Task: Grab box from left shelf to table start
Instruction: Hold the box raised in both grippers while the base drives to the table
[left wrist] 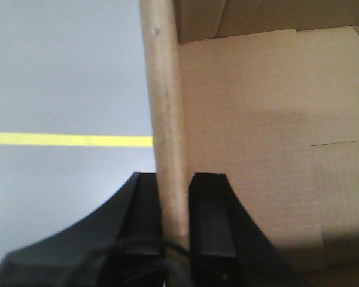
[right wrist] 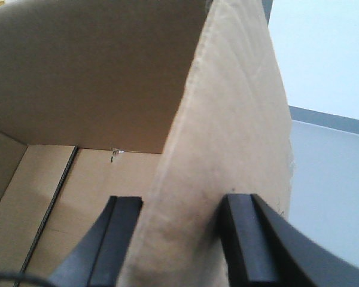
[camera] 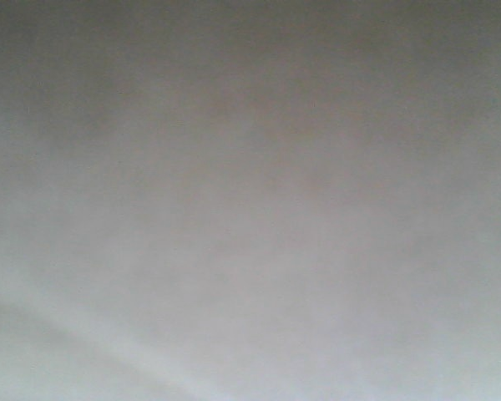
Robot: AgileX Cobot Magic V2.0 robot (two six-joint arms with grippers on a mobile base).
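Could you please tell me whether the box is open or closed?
Open: both wrist views look over a wall's edge into the box.

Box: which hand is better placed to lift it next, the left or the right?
Left, probably. The left hand pinches an upright wall of the box squarely; the right hand grips a leaning wall.

On my left wrist camera I see a smooth grey floor (left wrist: 60,72) beside the box (left wrist: 257,149), and one yellow line (left wrist: 66,140) runs across it. If the box stands on anything, I cannot tell. The front camera shows only grey blur.
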